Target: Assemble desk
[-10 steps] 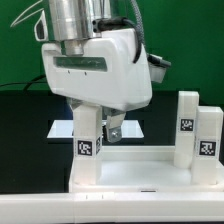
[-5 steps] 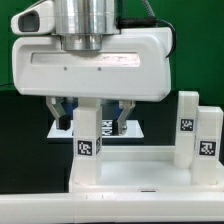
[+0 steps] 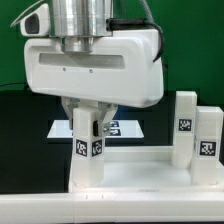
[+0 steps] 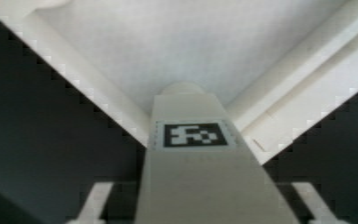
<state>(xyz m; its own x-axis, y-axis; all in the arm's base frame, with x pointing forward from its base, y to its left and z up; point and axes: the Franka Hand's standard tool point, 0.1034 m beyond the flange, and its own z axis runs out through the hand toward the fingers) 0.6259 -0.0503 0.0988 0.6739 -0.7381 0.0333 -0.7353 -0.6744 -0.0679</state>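
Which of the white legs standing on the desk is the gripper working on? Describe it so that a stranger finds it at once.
Start at the wide white desk top at the bottom of the exterior view. Three upright white legs stand on it: two close together at that view's right, one alone at its left. The wanted leg is the lone one, directly under the gripper, whose fingers flank its top.

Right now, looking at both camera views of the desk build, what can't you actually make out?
- Grip: in the exterior view the gripper straddles the leg, but contact between fingertips and leg is unclear; the leg's top shows just below the gripper's housing.
- Desk top: cut off by the exterior view's right edge.
- Marker board: partly hidden behind gripper and leg.
- Wrist view: the leg fills the middle; the fingers are blurred slivers, and the socket is unseen.
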